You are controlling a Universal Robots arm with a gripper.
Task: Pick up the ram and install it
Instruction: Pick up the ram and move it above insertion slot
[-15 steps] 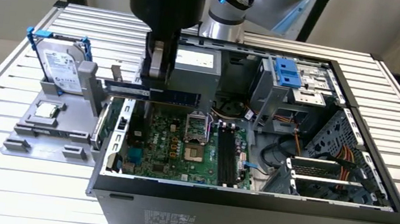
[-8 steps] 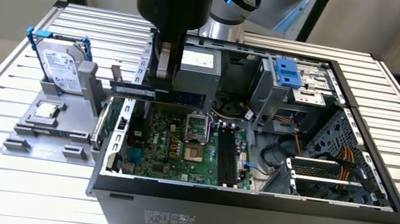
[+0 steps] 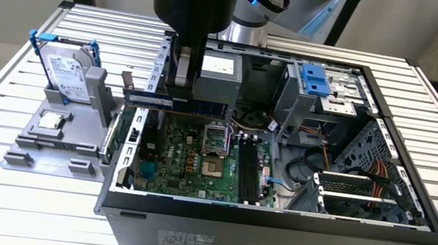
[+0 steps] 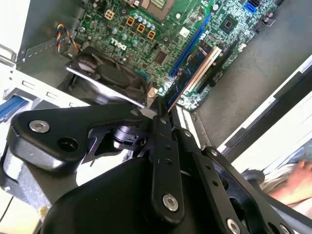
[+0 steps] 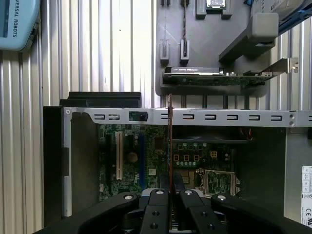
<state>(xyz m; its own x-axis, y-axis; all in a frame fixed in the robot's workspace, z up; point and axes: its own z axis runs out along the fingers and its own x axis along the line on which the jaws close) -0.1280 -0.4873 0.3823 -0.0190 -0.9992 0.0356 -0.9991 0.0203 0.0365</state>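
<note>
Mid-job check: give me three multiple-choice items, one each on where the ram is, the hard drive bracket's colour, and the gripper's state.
1. Where is the ram?
A. already plugged in
B. lying flat, let go
C. held over the open case

2. What colour is the bracket round the hard drive?
A. blue
B. red
C. yellow

3. What state is the gripper in?
A. open and empty
B. shut on the ram
C. shut on the hard drive

Answers:
1 C: in the exterior view the stick hangs level above the motherboard, not seated.
2 A: the frame round the silver drive is plainly blue.
3 B: in the first wrist view the stick runs edge-on out from between the closed fingers.
</note>
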